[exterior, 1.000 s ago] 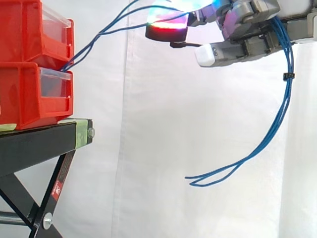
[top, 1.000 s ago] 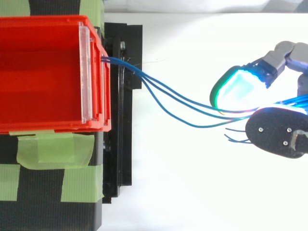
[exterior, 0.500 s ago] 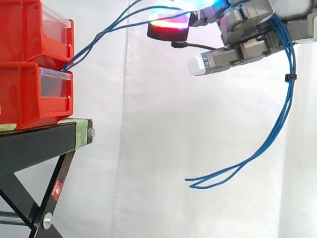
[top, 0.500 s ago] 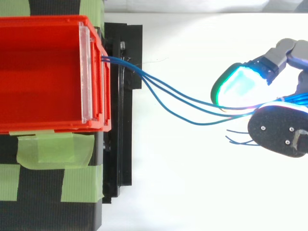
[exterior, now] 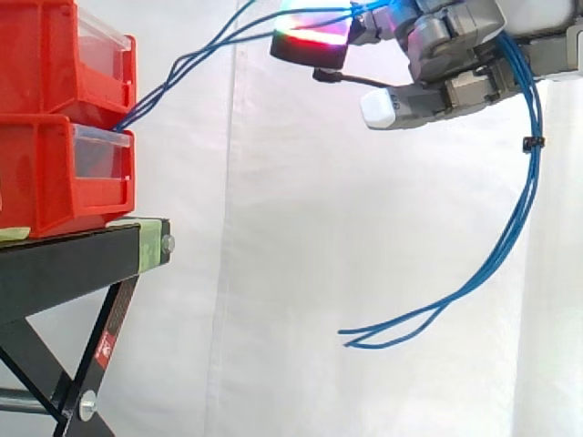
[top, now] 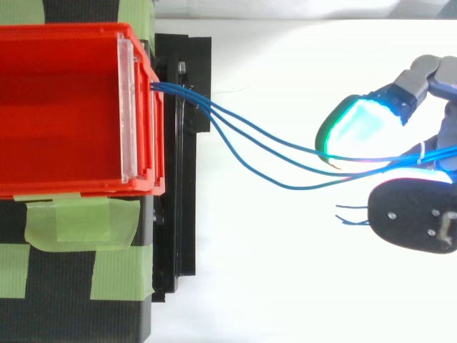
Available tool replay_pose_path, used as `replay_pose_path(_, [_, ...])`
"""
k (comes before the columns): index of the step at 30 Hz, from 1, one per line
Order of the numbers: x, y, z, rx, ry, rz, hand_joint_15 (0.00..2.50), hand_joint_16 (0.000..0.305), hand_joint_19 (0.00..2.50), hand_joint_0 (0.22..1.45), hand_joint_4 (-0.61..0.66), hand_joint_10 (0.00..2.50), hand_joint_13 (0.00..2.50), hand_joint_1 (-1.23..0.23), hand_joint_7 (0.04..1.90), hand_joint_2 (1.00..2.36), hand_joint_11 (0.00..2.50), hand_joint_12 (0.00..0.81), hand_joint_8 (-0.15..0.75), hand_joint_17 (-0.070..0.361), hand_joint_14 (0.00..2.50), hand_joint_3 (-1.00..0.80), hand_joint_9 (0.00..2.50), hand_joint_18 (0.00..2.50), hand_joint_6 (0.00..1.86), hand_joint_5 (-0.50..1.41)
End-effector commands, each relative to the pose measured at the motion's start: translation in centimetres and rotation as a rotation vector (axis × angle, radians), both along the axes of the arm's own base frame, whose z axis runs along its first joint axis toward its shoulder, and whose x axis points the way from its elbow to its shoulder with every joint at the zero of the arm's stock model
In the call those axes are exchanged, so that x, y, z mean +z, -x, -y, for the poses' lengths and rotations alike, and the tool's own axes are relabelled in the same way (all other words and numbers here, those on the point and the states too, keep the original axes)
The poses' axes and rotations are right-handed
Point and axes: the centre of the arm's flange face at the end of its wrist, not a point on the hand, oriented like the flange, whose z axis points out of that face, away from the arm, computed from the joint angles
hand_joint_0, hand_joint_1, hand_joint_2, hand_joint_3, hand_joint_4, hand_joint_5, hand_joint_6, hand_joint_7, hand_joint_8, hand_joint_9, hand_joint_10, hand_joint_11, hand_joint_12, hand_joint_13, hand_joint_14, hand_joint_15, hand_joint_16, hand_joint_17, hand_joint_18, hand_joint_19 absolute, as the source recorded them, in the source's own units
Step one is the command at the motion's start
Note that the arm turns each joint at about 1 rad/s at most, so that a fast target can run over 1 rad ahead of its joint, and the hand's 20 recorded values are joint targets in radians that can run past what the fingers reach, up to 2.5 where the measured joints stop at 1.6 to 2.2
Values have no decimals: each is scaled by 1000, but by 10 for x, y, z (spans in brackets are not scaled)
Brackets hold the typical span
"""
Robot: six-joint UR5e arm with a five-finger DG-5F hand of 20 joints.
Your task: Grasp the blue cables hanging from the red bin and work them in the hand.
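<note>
Behind the work a white curtain is being used as the backdrop, taking up the middle and right of the side view. At the left edge of that view two red bins are being carried, one stacked on the other, by a black stand. Strips of green tape are being shown at the lower left of the top view, beside the stand.

The grasp is judged to be done. The blue cables are being held in the hand at the upper right of the side view, gripped by curled fingers. From the front of the bins at the left they are being led up and to the right in a loose span, well clear of the stand. They are then being passed across a glowing pad and into the hand. Beyond the hand they are being let down the right edge of the side view, gathered by a small black tie. Their loose ends are being left dangling at the lower centre.

What is left is judged to be the working of the cables in the hand. How much of that is done cannot be told.
</note>
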Motion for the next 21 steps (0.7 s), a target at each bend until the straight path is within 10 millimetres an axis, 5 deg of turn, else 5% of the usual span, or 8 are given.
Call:
replay_pose_path(1, [0, 0, 0, -1, 0, 0, 2075, 61, 542, 860, 253, 2500, 766, -733, 1373, 1016, 2500, 643, 512, 137, 2500, -558, 469, 1060, 103, 331])
replay_pose_path(6, [0, 0, 0, -1, 0, 0, 2067, 61, 537, 847, 264, 2500, 838, -719, 1374, 1013, 2500, 647, 522, 137, 2500, -688, 543, 1154, 142, 358])
replay_pose_path(10, [1, 0, -1, 1, 0, 2, 2075, 60, 557, 881, 264, 2500, 863, -713, 1373, 1015, 2500, 641, 524, 136, 2500, -614, 567, 1186, 143, 365])
replay_pose_path(15, [0, 0, -1, 1, 0, 0, 2113, 63, 545, 949, 265, 2500, 872, -725, 1354, 1025, 2500, 660, 524, 142, 2500, -68, 546, 1192, 133, 335])
replay_pose_path(21, [0, 0, -1, 1, 0, 0, 2049, 66, 416, 999, 277, 2500, 874, -717, 1334, 1016, 2500, 654, 518, 149, 2500, 134, 544, 1173, 141, 336])
